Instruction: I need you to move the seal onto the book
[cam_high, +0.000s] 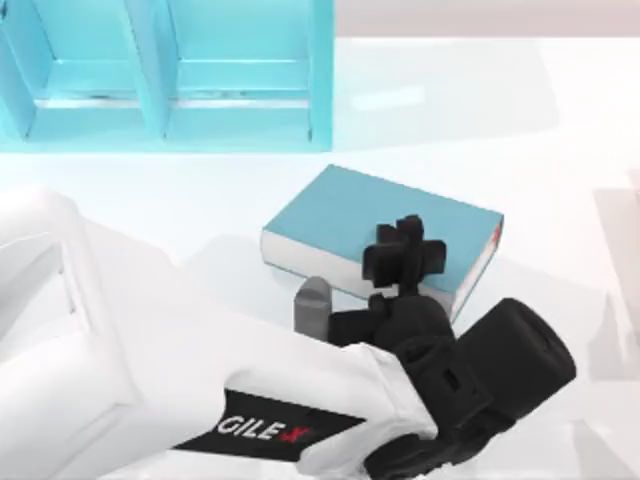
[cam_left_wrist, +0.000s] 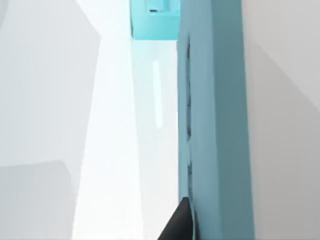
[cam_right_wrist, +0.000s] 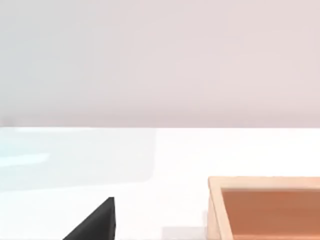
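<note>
The left gripper held the book by its front long edge, one finger over the cover. The seal's position could not be told.

Recommended procedure: lower the held book vertically toward the table, release only once the base is seated, then withdraw straight up.

A short grey upright block stood just beside the book's front edge. The right arm was idle, facing an orange-brown box.
</note>
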